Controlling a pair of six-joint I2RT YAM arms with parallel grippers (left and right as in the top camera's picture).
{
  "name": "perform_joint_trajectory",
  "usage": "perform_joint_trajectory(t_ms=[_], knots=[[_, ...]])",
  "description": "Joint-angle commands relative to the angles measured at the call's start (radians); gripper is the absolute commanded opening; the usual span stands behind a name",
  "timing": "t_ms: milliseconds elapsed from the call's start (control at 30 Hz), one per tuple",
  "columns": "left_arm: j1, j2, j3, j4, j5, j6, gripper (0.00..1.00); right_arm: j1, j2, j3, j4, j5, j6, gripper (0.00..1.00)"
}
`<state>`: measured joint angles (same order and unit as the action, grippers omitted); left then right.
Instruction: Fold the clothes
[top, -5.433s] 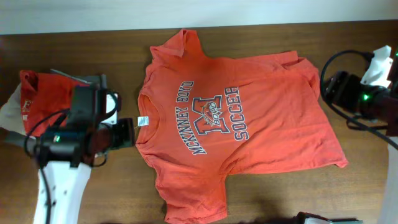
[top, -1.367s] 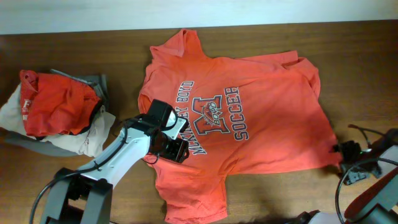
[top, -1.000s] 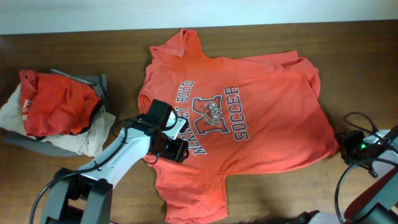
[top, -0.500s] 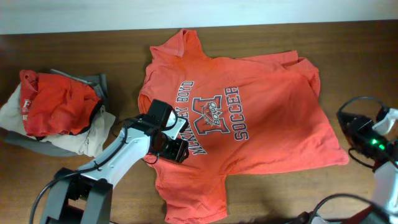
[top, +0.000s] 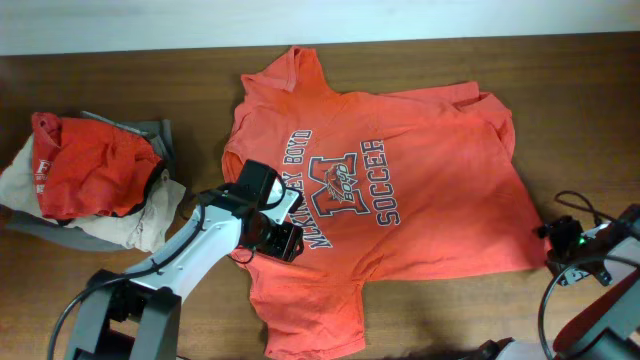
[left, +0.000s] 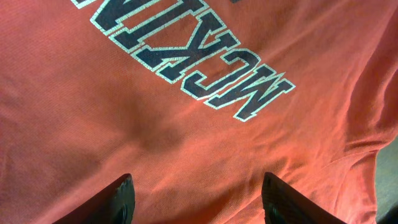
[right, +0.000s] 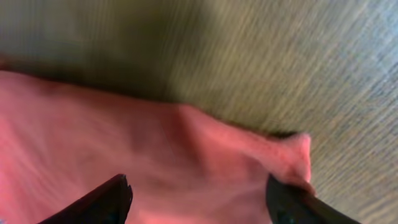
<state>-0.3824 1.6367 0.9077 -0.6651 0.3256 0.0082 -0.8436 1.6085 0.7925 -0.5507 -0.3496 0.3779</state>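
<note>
The clothes, an orange-red T-shirt (top: 400, 190) with a navy-and-white "McKinney Boyd Soccer" print, lie spread flat on the wooden table, collar to the left and hem to the right. My left gripper (top: 285, 240) hovers open over the shirt near the collar. In the left wrist view its fingers (left: 121, 199) stand wide apart above the fabric (left: 186, 124), just below the letters. My right gripper (top: 558, 248) is at the hem's near right corner. In the blurred right wrist view that gripper (right: 199, 199) stands open with the shirt's corner (right: 292, 152) lying between its fingers.
A crumpled red garment (top: 90, 165) sits on a heap of beige and grey clothes (top: 120, 228) at the table's left end. Bare wood (top: 560, 110) runs along the right of the shirt, and a pale wall edge (top: 300, 20) lies behind.
The right gripper came down to the hem, pulled back and up, then came back to the hem's near corner. The left arm has come down over the shirt near the collar; the shirt has stayed put.
</note>
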Motion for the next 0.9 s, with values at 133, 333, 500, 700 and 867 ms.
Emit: perform_joint_trajectory(t_ms=[133,333,500,700,867], knots=[[-0.002,0.008,-0.006,0.0,0.0,0.019,0.65,0.016,0.099,-0.002,0.013,0.036,-0.028,0.45],[-0.002,0.008,-0.006,0.007,0.0,0.019,0.65,0.107,0.089,-0.002,0.068,-0.131,-0.156,0.24],[-0.002,0.008,-0.006,0.006,0.0,0.019,0.65,0.177,0.034,-0.002,0.1,-0.246,-0.245,0.15],[-0.002,0.008,-0.006,0.007,0.0,0.019,0.65,0.23,-0.132,-0.002,0.113,-0.259,-0.269,0.04],[-0.002,0.008,-0.006,0.005,0.0,0.019,0.65,0.235,-0.305,-0.001,0.072,-0.035,-0.161,0.04]])
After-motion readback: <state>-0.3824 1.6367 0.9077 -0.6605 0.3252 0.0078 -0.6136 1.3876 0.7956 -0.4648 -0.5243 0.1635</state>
